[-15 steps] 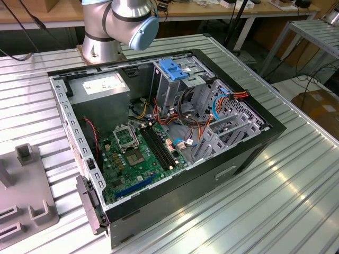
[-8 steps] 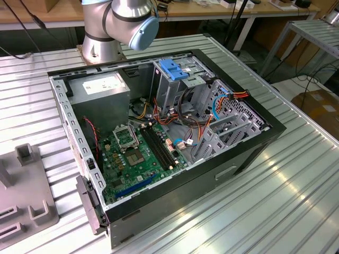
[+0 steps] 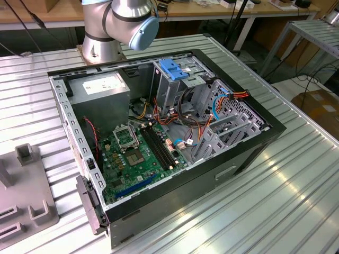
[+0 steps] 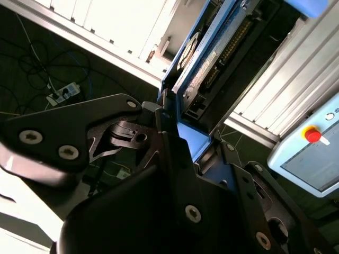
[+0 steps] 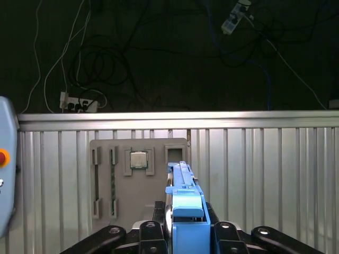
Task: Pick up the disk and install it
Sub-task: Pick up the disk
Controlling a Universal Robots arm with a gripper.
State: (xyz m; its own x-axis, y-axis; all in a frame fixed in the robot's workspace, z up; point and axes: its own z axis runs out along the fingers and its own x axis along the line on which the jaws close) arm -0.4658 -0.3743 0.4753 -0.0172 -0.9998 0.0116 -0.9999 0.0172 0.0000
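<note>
Two black jaws of the end effector (image 5: 185, 225) are clamped on one end of the disk (image 5: 183, 182), which stands edge-on between them and is lifted clear of the ribbed desk (image 5: 265, 174). Beyond it on the desk lies a grey tray (image 5: 106, 153) with a square chip (image 5: 139, 159) seated in it.

Judging by its metal body, the disk is stiff and fairly heavy for its size, and it will not take knocks well. Its blue plastic rails (image 4: 193, 138) look smooth and probably give a little. A hold across the flat sides near one end, as here, seems sound, though the free end could swing if the clamp loosens. The circuit side and the row of connector pins are best left untouched.

A pale label (image 4: 200, 66) runs along the disk in the second wrist view, but its print cannot be read. The same view shows a red button (image 4: 312, 135) on a light control box (image 4: 310, 164), with lettering too small to make out.

In the exterior view the open computer case (image 3: 212, 185) sits on the desk. Its power supply (image 3: 100, 90) bears a white sticker whose print is illegible, and a blue bracket (image 3: 172, 69) tops the drive cage (image 3: 169, 92).
</note>
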